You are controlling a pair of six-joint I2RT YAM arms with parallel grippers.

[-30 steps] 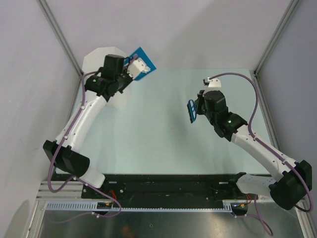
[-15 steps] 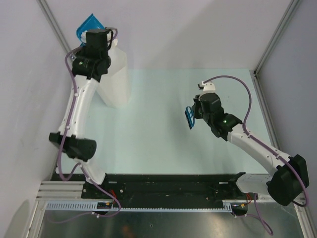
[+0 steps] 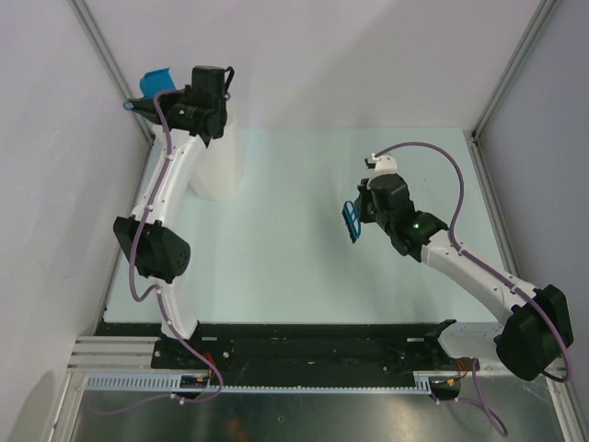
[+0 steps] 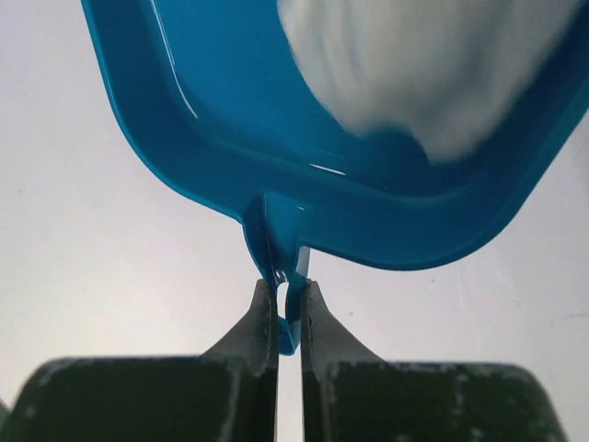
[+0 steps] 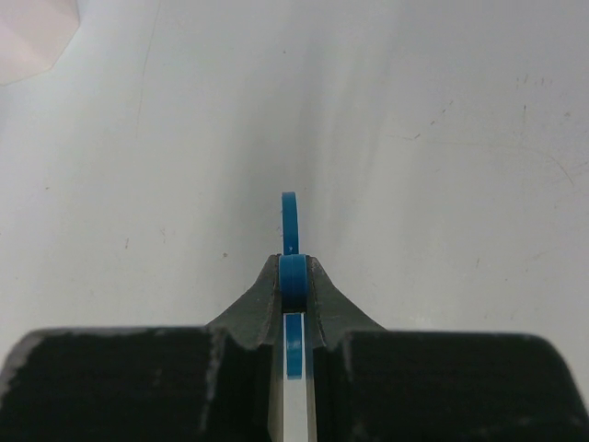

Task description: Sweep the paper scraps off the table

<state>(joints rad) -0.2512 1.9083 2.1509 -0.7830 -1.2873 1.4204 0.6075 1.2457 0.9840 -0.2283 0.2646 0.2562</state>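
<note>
The dustpan [image 4: 230, 138] is glossy blue plastic, a shallow tray with rounded corners and a raised rim. Its thin flat handle is pinched between the closed fingers of the left gripper [image 4: 288, 308]. Inside it lies a soft white mass, the paper scraps [image 4: 433, 74], too blurred to count.

There is one dustpan, one brush [image 3: 352, 221], one bin [image 3: 225, 161] and two arms. The brush is also blue, small and seen edge on. The right gripper [image 5: 294, 276] is clamped on its narrow handle above the smooth, pale mint-green table [image 3: 276, 249], which looks faintly scuffed. The bin is tall, white and faceted, and stands at the table's far-left corner.

The left arm [image 3: 170, 180] stretches up and away from its base, with the wrist turned left so that the dustpan hangs high by the corner post, just left of the bin's top. The right arm [image 3: 469, 272] reaches in from the right with its elbow bent — the brush hangs a little right of the table's middle.
</note>
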